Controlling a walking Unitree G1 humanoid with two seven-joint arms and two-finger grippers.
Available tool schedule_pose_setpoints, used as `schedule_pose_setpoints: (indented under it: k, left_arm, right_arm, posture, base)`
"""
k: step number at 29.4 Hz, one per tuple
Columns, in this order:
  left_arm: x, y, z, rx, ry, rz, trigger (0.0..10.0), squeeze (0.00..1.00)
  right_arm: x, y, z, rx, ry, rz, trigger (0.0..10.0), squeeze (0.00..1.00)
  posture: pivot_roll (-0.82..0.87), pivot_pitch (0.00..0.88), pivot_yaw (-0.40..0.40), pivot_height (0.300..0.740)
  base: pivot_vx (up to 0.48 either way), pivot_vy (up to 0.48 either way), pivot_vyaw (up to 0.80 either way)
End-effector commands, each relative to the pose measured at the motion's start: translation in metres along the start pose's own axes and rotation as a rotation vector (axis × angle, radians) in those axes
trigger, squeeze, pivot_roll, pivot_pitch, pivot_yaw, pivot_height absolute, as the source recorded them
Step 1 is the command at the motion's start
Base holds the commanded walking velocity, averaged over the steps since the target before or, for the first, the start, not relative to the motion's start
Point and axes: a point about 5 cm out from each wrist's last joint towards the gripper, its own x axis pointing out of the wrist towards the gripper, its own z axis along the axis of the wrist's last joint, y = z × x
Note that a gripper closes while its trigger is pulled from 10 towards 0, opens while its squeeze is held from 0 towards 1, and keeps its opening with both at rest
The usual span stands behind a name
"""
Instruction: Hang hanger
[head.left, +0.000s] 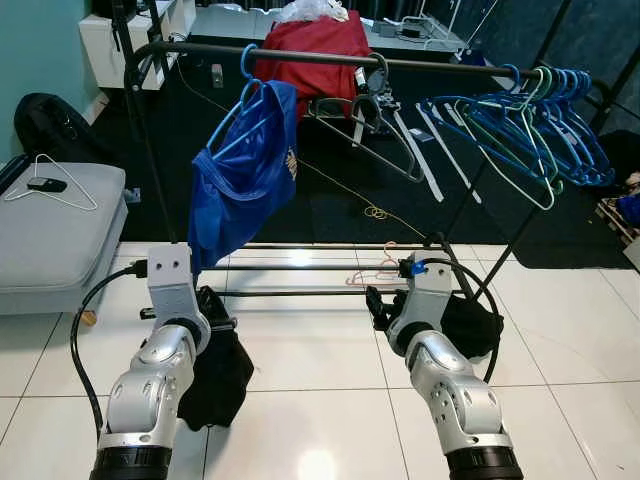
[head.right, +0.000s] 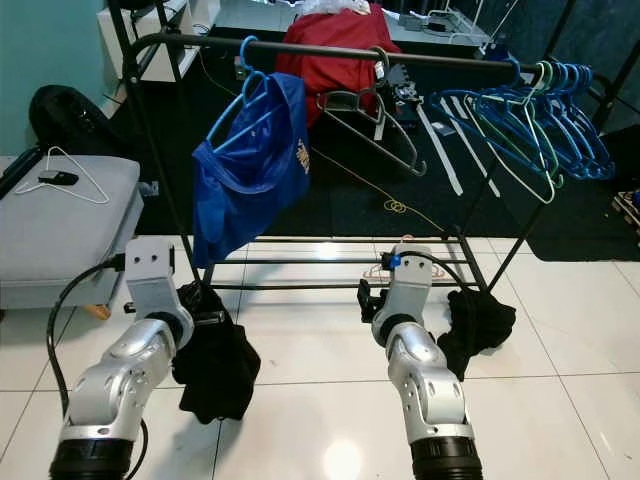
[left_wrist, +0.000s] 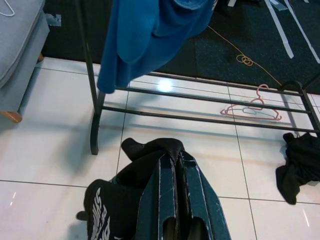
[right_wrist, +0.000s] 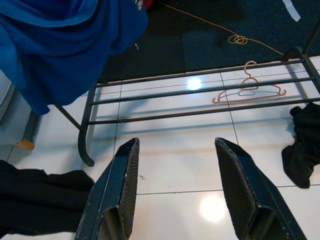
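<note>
Gripping a black cloth (left_wrist: 125, 200), the left gripper (left_wrist: 175, 165) has its fingers pinched tight on the fabric, which droops limp toward the tile floor (head.left: 300, 400). The right gripper (right_wrist: 175, 170) hangs empty beside it, fingers spread wide, high over the tiles. Another black cloth (head.left: 470, 325) lies crumpled just beside the right arm.

Past both grippers stands the rack (head.left: 320, 57), and on the floor under its low rails lies a pink hanger (right_wrist: 248, 90), flat. That looks like the likeliest hanger for the task, though a white one (head.left: 50, 190) also rests on the grey cushion (head.left: 60, 240) to the left. The pink hanger should be light, thin and stiff, and likely to skid on smooth tile; the neck below the hook seems the best place to pinch it.

Up on the rail hang a blue shirt (head.left: 245, 175), a grey hanger (head.left: 365, 135), and a bunch of blue hangers (head.left: 530, 130). A red cloth (head.left: 320, 45) sits behind.
</note>
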Motion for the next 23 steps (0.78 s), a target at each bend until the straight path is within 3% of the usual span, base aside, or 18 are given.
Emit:
schedule_pose_setpoints:
  k: [1, 3, 7, 11, 17, 23]
  left_arm:
    - [-0.0017, -0.0046, 0.0016, -0.019, -0.010, -0.014, 10.0, 0.00]
    - [-0.0011, -0.0038, 0.0022, -0.018, -0.015, -0.001, 10.0, 0.00]
    - [0.0006, -0.0006, 0.0052, 0.006, -0.035, 0.015, 10.0, 0.00]
    - [-0.0003, 0.0001, 0.0005, 0.027, -0.013, 0.015, 10.0, 0.00]
    - [-0.0012, -0.0004, -0.0002, 0.011, -0.003, 0.019, 10.0, 0.00]
    - [-0.0019, -0.0012, -0.0035, 0.070, 0.029, 0.029, 10.0, 0.00]
  right_arm:
    - [-0.0017, -0.0034, -0.0006, 0.014, 0.000, -0.011, 10.0, 0.00]
    - [-0.0015, -0.0040, -0.0017, 0.010, 0.007, -0.012, 10.0, 0.00]
    - [0.0004, -0.0128, -0.0080, -0.084, 0.062, -0.068, 10.0, 0.00]
    - [0.0002, -0.0111, -0.0070, -0.108, 0.039, -0.060, 10.0, 0.00]
    - [-0.0001, -0.0099, -0.0052, -0.107, 0.030, -0.055, 10.0, 0.00]
    - [0.0008, -0.0057, -0.0010, -0.113, -0.011, -0.022, 10.0, 0.00]
  posture:
    - [0.06, 0.189, -0.091, 0.740]
    - [0.05, 0.182, -0.091, 0.740]
    - [0.05, 0.188, -0.093, 0.740]
    - [0.05, 0.168, -0.092, 0.740]
    - [0.05, 0.164, -0.095, 0.740]
    - [0.05, 0.150, -0.096, 0.740]
  base:
    - [0.000, 0.000, 0.00]
    - [0.000, 0.000, 0.00]
    - [0.000, 0.000, 0.00]
    - [0.000, 0.000, 0.00]
    - [0.000, 0.000, 0.00]
    - [0.000, 0.000, 0.00]
